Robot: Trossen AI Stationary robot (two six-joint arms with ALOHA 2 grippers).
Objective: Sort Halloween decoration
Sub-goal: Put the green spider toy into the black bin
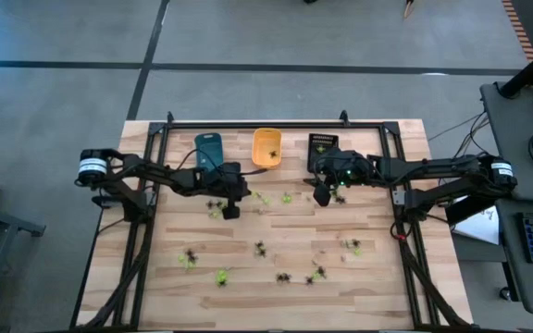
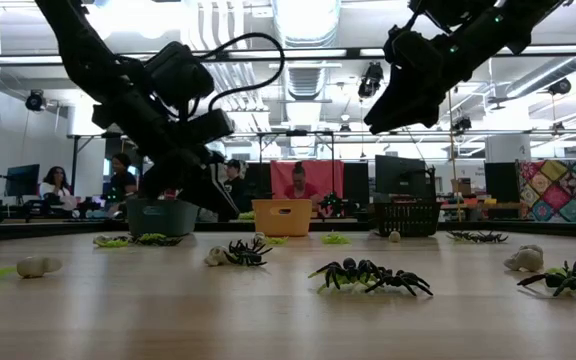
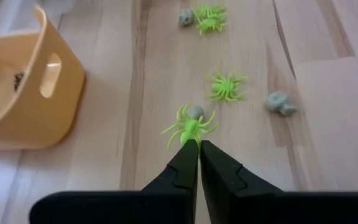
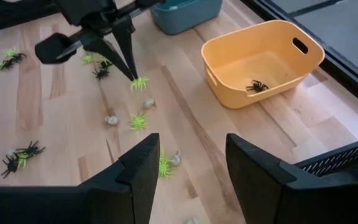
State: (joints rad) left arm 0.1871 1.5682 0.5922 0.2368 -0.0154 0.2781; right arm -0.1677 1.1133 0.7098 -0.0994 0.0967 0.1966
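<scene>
While the left gripper hangs low over the wooden table with its fingers clenched together, their tips sit at a small yellow-green plastic spider; nothing is clearly pinched. Beside it lies a pale whitish figure. Right gripper hovers higher, jaws spread and empty, near the orange rectangular plastic tray, which holds one black plastic spider. More spiders lie scattered across the tabletop.

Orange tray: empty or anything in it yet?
Not empty. The right wrist view shows one black spider lying on the floor of the orange tray; nothing else shows inside.
</scene>
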